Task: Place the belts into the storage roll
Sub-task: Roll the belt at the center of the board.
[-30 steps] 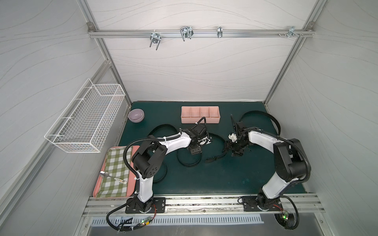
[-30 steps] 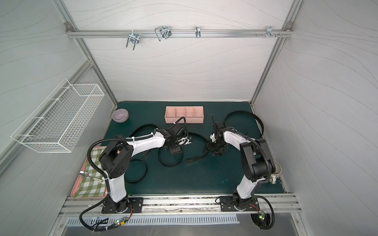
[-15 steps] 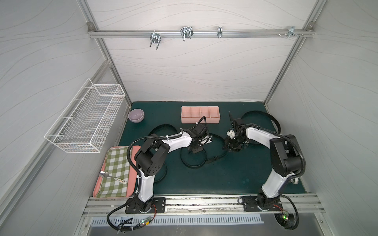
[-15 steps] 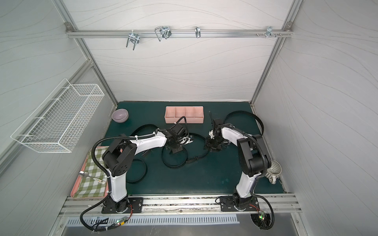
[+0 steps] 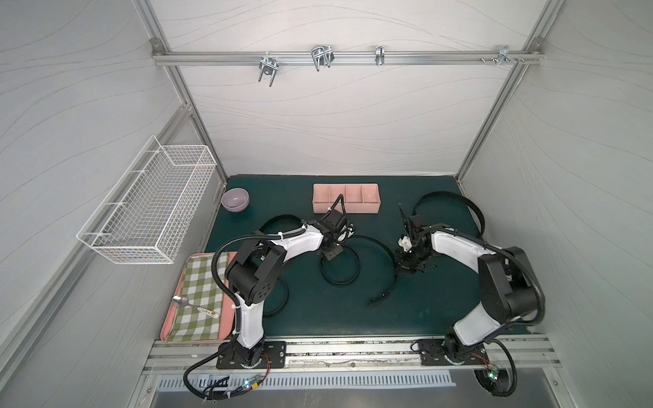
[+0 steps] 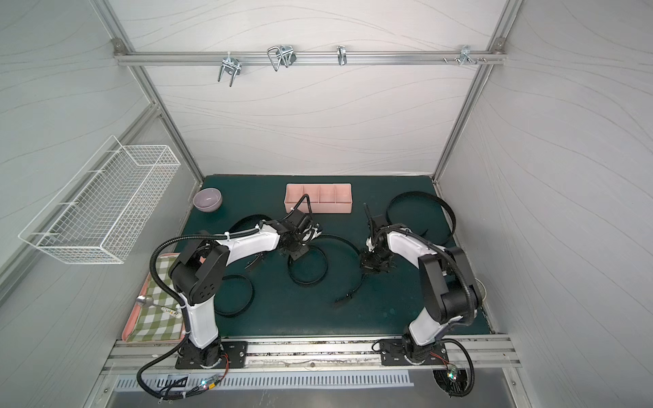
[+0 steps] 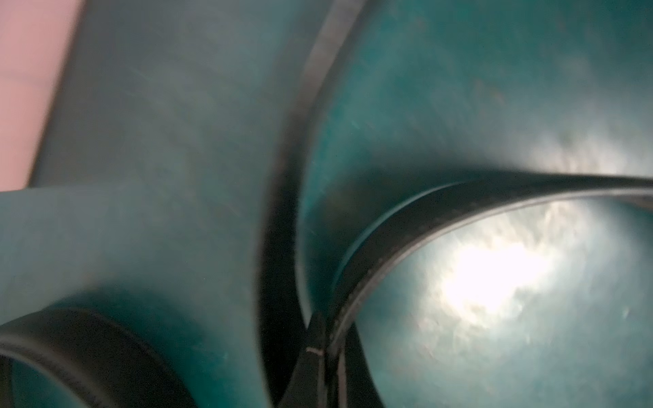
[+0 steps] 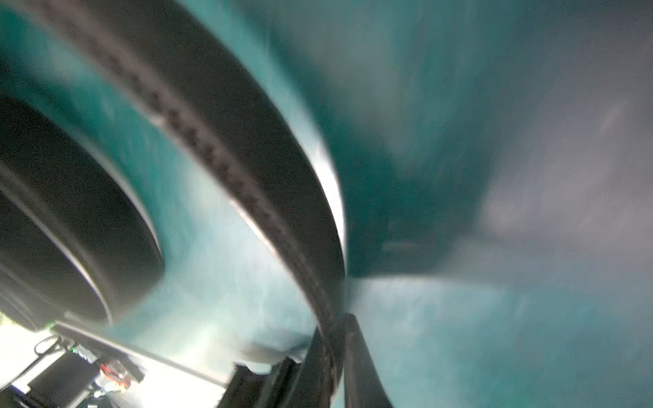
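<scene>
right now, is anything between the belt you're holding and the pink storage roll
Nothing lies on the mat between the belt and the storage roll; only the left arm's own wrist hangs over that gap, by the roll's front wall.

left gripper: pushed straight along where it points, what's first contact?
Probably the green mat right beneath: the left gripper points down at it, shut on the middle belt. The storage roll lies off that line.
</scene>
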{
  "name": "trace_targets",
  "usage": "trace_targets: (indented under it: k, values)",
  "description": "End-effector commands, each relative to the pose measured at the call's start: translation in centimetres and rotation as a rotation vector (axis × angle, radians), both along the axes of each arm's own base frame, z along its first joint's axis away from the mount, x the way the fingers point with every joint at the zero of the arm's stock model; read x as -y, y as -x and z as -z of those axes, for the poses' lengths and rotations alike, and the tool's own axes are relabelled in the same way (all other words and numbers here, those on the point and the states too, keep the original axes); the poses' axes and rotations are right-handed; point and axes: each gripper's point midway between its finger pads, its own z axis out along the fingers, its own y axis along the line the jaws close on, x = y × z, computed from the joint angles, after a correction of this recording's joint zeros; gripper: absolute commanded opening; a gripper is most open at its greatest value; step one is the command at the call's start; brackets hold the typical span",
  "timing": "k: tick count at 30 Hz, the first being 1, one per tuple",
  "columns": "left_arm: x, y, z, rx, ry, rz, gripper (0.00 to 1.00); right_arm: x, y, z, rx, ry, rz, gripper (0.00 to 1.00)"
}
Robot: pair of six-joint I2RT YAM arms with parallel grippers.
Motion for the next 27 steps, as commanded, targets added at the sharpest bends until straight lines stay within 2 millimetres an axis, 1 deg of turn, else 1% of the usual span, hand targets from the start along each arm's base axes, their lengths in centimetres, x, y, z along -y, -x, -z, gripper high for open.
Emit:
trace_targets:
  k: [1,3,5,7,9,11,12,14,15,17,20,22,24,27]
  values:
    - [1.1,-1.3,-1.5,0.003,0.071,-0.068,0.00,-2.7,2.7,-0.8,-0.069,-0.081,0.040,0.12]
    - [1.4,-1.3,-1.9,-0.005,0.097,-0.092,0.00,-3.9,3.0,-0.6,-0.076,-0.097,0.071,0.13]
    - [1.2,-1.5,-2.1,-0.012,0.098,-0.137,0.00,-4.9,3.2,-0.4,-0.086,-0.095,0.084,0.14]
    - [1.1,-1.5,-2.2,-0.023,0.096,-0.180,0.00,-6.5,3.4,-0.4,-0.110,-0.124,0.116,0.14]
    - [1.0,-1.4,-2.3,-0.041,0.106,-0.224,0.00,-8.5,3.2,-0.8,-0.113,-0.188,0.168,0.14]
    - [0.9,-1.3,-2.0,-0.057,0.115,-0.265,0.00,-9.9,2.5,-1.2,-0.109,-0.230,0.225,0.14]
    - [0.8,-1.1,-1.9,-0.065,0.119,-0.286,0.00,-10.4,2.2,-1.5,-0.106,-0.240,0.254,0.14]
    - [0.7,-0.7,-1.5,-0.090,0.121,-0.318,0.00,-11.2,1.6,-1.9,-0.098,-0.271,0.328,0.09]
    - [0.6,-0.4,-1.2,-0.107,0.119,-0.332,0.00,-11.5,1.4,-1.9,-0.098,-0.291,0.371,0.09]
    - [0.3,-0.1,-0.8,-0.127,0.111,-0.371,0.00,-11.6,1.1,-1.8,-0.117,-0.312,0.442,0.09]
    - [-0.1,0.3,-0.4,-0.152,0.099,-0.424,0.00,-10.7,1.2,-1.3,-0.122,-0.307,0.535,0.09]
    - [-0.3,0.3,-0.4,-0.157,0.098,-0.459,0.00,-10.1,1.8,-0.8,-0.137,-0.293,0.563,0.09]
    - [0.1,0.3,-0.5,-0.175,0.115,-0.483,0.00,-9.1,2.8,-0.2,-0.162,-0.282,0.606,0.09]
    - [1.2,0.1,-0.8,-0.213,0.141,-0.524,0.00,-7.2,4.1,-0.2,-0.147,-0.265,0.671,0.08]
